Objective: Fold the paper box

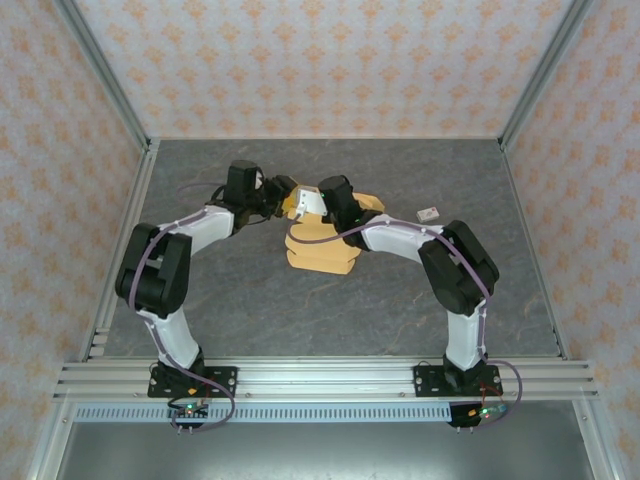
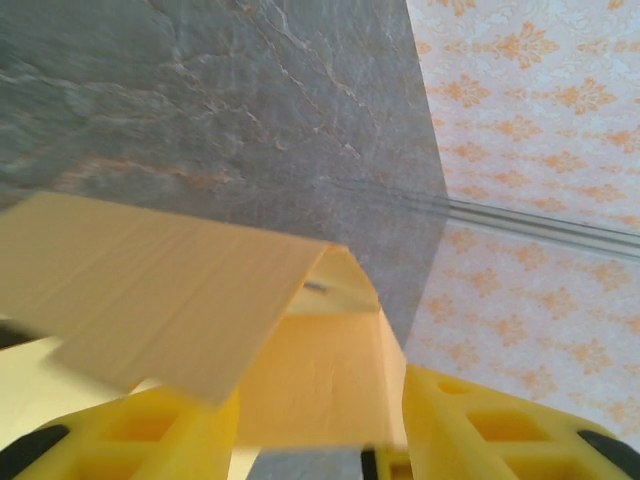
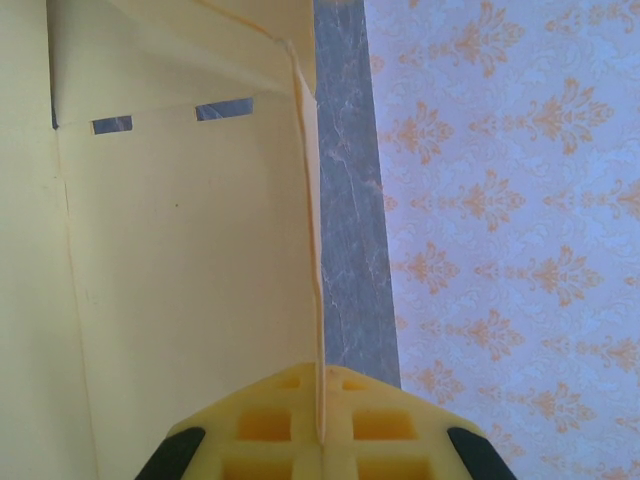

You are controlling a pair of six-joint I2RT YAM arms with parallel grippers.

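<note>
The paper box [image 1: 322,248] is light orange-tan cardboard, partly folded, lying mid-table between both arms. My left gripper [image 1: 284,199] reaches it from the left. In the left wrist view that gripper [image 2: 318,392] is open. A folded section of the box [image 2: 320,365] stands between the yellow fingers [image 2: 470,425], and a wide flap [image 2: 150,290] leans over the left finger. My right gripper [image 1: 312,203] comes in from the right. In the right wrist view it [image 3: 321,378] is shut on the thin edge of an upright box panel [image 3: 180,260] with two slits near its top.
A small white object [image 1: 428,212] lies on the grey stone-patterned table [image 1: 300,320] to the right of the box. Patterned walls and aluminium posts [image 1: 100,60] close in the back and sides. A metal rail [image 1: 320,375] runs along the near edge.
</note>
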